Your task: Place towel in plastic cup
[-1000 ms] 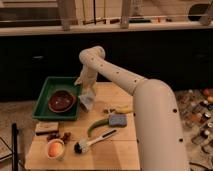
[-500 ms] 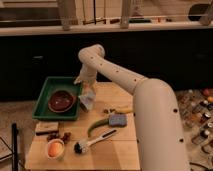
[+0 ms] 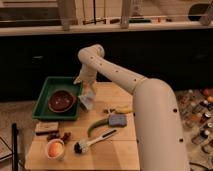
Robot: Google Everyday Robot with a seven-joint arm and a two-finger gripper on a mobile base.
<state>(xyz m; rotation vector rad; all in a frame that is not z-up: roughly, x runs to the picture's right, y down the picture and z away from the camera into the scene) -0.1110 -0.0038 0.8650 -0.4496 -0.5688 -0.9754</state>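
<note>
Camera view: pale crumpled towel (image 3: 88,99) under claw (image 3: 84,85) beside tray (image 3: 42,98)

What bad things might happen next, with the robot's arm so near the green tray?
1. The gripper hangs right beside the green tray's rim, so a small sideways move might bump it and jolt the brown bowl inside.
2. The pale bundle under the gripper looks like the towel. Where it should go is not clear to see, so it might stay on the wooden table instead.
</note>
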